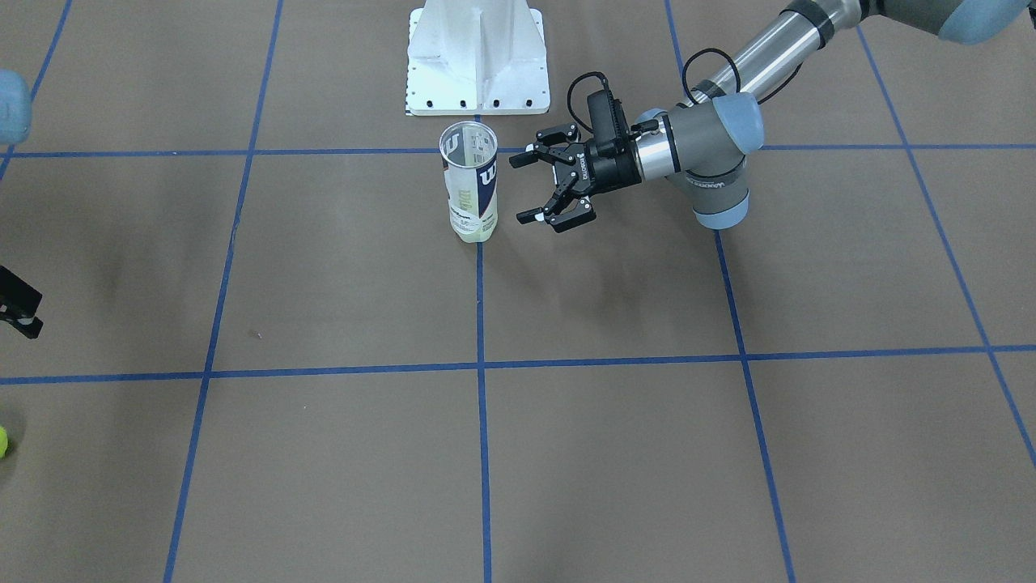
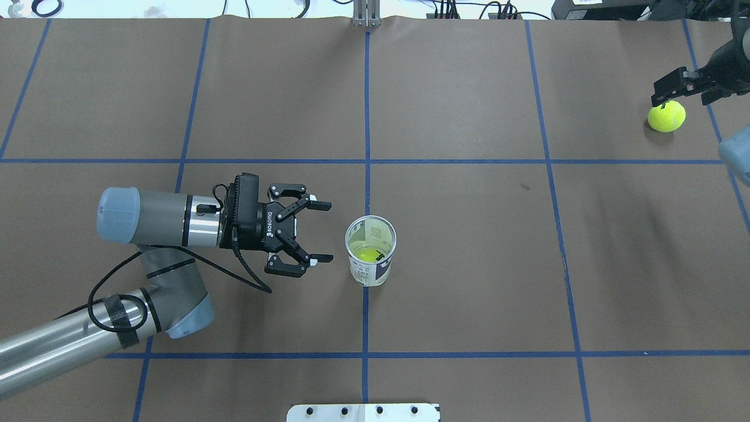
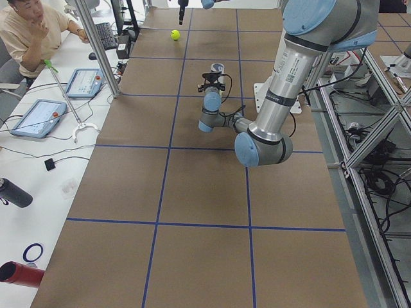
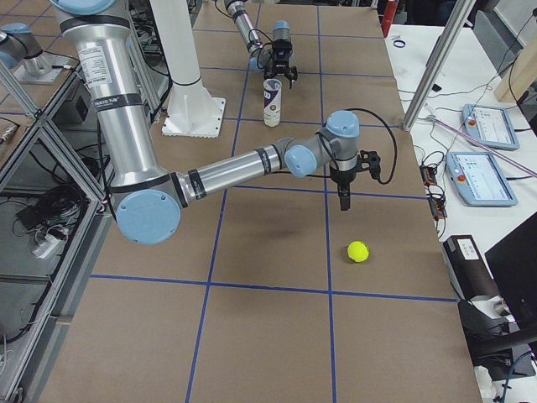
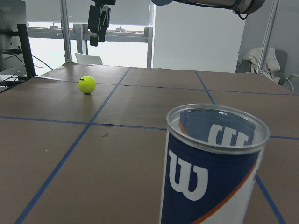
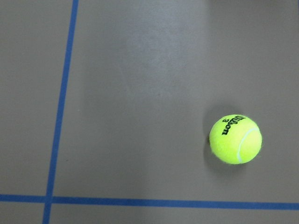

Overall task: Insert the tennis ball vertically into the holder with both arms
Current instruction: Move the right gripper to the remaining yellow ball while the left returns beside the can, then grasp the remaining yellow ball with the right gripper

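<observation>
The holder [image 2: 371, 249], a clear can with a navy "W" label, stands upright at the table's middle with its mouth open; it also shows in the front view [image 1: 469, 182] and the left wrist view [image 5: 210, 168]. One tennis ball [image 2: 369, 254] lies at its bottom. My left gripper [image 2: 328, 231] is open and level, beside the can and apart from it. A second tennis ball [image 2: 667, 116] lies on the table at the far right and shows in the right wrist view [image 6: 235, 138]. My right gripper [image 2: 681, 99] hangs just above it, pointing down, and looks open and empty.
The white flanged pedestal [image 1: 477, 61] stands close behind the can on the robot's side. Blue tape lines cross the brown table. A seated operator [image 3: 29, 29] and tablets [image 3: 35, 117] are on the bench past the table's far edge.
</observation>
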Motion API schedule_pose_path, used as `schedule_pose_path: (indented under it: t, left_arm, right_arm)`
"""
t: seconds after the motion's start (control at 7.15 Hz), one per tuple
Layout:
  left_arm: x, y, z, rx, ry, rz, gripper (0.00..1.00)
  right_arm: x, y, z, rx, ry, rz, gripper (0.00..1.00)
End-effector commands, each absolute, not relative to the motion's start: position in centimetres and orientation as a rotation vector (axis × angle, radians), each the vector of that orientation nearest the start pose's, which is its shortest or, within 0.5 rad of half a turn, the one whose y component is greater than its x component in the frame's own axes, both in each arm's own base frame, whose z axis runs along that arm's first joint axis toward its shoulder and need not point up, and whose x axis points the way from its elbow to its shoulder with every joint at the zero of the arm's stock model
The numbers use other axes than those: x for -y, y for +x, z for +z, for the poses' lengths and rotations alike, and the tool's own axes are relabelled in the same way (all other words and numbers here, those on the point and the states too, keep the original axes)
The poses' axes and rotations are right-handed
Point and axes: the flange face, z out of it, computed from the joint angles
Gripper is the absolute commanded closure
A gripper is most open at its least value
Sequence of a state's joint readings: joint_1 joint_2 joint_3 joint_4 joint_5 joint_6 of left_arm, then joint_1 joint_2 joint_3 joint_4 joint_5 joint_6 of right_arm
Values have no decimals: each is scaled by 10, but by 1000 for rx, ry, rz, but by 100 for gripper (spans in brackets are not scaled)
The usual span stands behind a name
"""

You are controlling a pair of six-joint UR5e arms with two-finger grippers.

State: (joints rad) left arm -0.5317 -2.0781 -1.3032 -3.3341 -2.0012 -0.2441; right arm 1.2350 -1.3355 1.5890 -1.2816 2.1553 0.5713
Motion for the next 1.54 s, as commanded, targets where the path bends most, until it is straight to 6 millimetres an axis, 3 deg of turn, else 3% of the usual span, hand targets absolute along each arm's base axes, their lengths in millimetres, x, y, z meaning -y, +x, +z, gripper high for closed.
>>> schedule_pose_path:
  t: [0.0,0.28,0.56,0.84,1.4]
  left_arm:
    - [396,494,318,-1458,1483,939,1]
    - [395,494,317,-1460,1484,940,1]
    - [395,494,316,-1461,1485,940,1]
    - [395,494,316,-1463,1486,941,1]
    - [394,494,316,-1465,1486,944,1]
  right_arm:
    - [618,-117,569,707,281,77,0]
    - [633,-113,588,623,294,105,0]
    - [660,-122,573,640,306,142,0]
    - [660,-124,608,678,342,167,0]
    - [636,-124,629,758,362,225,0]
